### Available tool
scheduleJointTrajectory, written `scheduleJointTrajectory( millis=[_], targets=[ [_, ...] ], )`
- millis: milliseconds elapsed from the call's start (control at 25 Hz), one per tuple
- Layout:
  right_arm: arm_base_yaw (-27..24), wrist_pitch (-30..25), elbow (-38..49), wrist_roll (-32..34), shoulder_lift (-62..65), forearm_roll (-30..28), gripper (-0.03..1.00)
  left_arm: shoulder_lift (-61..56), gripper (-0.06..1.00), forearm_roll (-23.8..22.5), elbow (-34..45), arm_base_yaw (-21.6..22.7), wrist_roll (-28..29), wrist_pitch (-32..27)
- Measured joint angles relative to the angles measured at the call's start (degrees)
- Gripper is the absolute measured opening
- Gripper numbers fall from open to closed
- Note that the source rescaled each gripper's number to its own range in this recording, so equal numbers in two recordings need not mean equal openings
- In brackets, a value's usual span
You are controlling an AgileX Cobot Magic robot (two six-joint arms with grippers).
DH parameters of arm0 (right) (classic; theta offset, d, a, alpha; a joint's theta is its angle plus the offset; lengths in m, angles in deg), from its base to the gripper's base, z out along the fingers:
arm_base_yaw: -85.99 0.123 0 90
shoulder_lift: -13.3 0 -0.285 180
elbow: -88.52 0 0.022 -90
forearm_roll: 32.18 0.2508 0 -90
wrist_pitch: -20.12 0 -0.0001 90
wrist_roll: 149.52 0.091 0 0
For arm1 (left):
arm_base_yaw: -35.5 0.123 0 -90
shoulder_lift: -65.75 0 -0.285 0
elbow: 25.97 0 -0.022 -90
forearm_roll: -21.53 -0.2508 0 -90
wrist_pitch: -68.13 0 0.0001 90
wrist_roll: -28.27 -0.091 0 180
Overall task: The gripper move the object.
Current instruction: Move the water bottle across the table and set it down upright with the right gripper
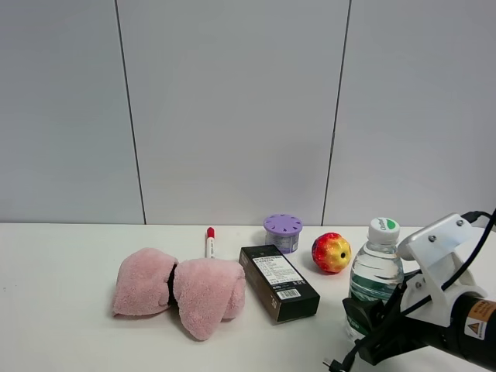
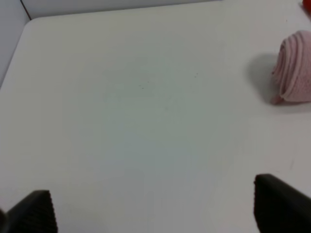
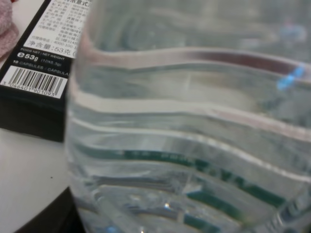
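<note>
The clear water bottle (image 1: 377, 267) with a white cap and green label stands upright at the right of the table. My right gripper (image 1: 364, 322) is closed around its lower body, black fingers on either side. In the right wrist view the bottle (image 3: 194, 121) fills almost the whole frame, and one dark finger (image 3: 60, 218) rests against its side. My left gripper (image 2: 155, 208) is open and empty over bare table; it does not show in the high view.
A black rectangular box (image 1: 278, 293) lies just left of the bottle and also shows in the right wrist view (image 3: 39, 73). A red-yellow apple (image 1: 331, 252) and a purple perforated container (image 1: 283, 231) stand behind. A pink towel (image 1: 178, 288) and a red marker (image 1: 210, 242) lie left.
</note>
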Motion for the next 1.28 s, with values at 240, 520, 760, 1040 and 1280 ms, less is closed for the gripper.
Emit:
scheduleJointTrajectory(
  millis=[240, 520, 760, 1040, 1280],
  targets=[
    [0.00, -3.25, 0.06, 0.31, 5.54, -6.33, 0.00, 0.00, 1.00, 0.00, 0.00, 0.00, 0.00, 0.00],
    [4.33, -14.70, -3.31, 2.74, 22.27, -8.08, 0.00, 0.00, 1.00, 0.00, 0.00, 0.00, 0.00, 0.00],
    [10.96, -40.96, -15.28, 6.11, 30.60, -7.93, 0.00, 0.00, 1.00, 0.00, 0.00, 0.00, 0.00, 0.00],
    [17.42, -62.13, -37.03, 14.19, 29.36, -7.47, 0.00, 0.00, 1.00, 0.00, 0.00, 0.00, 0.00, 0.00],
    [20.67, -69.82, -53.82, 17.64, 18.30, -7.41, 0.00, 0.00, 1.00, 0.00, 0.00, 0.00, 0.00, 0.00]
  ],
)
